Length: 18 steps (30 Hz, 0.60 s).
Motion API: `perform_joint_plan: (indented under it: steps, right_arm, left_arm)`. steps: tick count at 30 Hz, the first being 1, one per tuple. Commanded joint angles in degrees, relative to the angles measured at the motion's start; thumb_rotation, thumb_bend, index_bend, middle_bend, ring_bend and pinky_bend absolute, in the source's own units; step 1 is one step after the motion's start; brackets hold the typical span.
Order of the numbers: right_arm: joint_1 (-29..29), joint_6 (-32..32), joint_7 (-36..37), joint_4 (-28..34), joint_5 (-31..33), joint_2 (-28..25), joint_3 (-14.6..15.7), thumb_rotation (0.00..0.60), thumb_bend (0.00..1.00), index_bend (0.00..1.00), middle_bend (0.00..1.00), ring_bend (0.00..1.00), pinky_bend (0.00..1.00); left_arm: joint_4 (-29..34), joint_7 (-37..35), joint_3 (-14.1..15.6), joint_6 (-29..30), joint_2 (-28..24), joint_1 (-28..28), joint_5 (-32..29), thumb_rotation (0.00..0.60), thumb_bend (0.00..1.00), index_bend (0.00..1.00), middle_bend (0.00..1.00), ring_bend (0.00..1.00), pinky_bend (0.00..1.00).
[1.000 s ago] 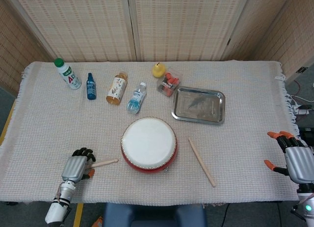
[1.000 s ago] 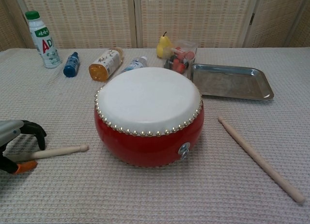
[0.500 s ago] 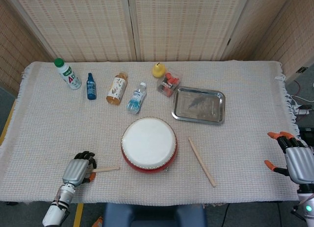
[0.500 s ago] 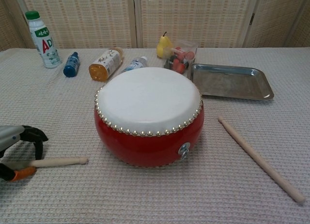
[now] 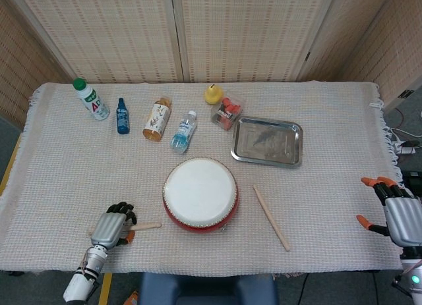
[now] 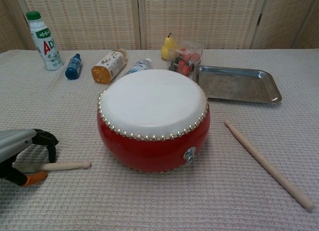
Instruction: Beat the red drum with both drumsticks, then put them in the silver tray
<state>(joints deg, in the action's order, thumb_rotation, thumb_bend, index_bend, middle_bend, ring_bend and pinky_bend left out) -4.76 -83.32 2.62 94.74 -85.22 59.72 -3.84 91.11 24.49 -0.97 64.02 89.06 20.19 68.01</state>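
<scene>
Your red drum [image 5: 200, 194], white skin up, sits mid-surface, silver tray [image 5: 267, 141] beyond it. Your left hand [image 5: 113, 226] curls around the near drumstick [image 6: 62, 166], which lies level, tip toward the drum. Only the head view shows your right hand [image 5: 397, 215], fingers spread, holding nothing. The other drumstick [image 6: 267, 164] lies diagonally, right of the drum.

red drum [image 6: 153, 141] with white skin, silver tray [image 6: 238, 85], pale wooden drumsticks [image 6: 267, 164], seemingly cream woven cloth [image 5: 330, 206].
</scene>
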Motion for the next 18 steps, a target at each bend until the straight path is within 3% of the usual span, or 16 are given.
perform_joint_plan:
  steps: [1, 13, 18]
  right_arm:
    - [0.03, 0.05, 0.07, -0.03, 0.17, -0.03, -0.03, 0.6, 0.08, 0.24, 0.27, 0.17, 0.31]
    - [0.22, 0.04, 0.64, -0.29, 0.46, -0.11, -0.03, 0.6, 0.08, 0.24, 0.27, 0.17, 0.31]
    - [0.09, 0.09, 0.67, -0.15, 0.23, -0.16, -0.05, 0.6, 0.08, 0.24, 0.27, 0.17, 0.31]
  left_arm:
    - [-0.03, 0.17, -0.13, -0.2, 0.33, 0.32, -0.09, 0.6, 0.35, 0.47, 0.22, 0.1, 0.15]
    - [-0.94, 0.21, -0.08, -0.19, 0.72, 0.5, -0.91, 0.6, 0.39, 0.55, 0.26, 0.11, 0.16]
    - [-0.41, -9.76, -0.34, 5.09, -1.29, -2.24, 4.46, 0.6, 0.39, 0.56, 0.27, 0.12, 0.16]
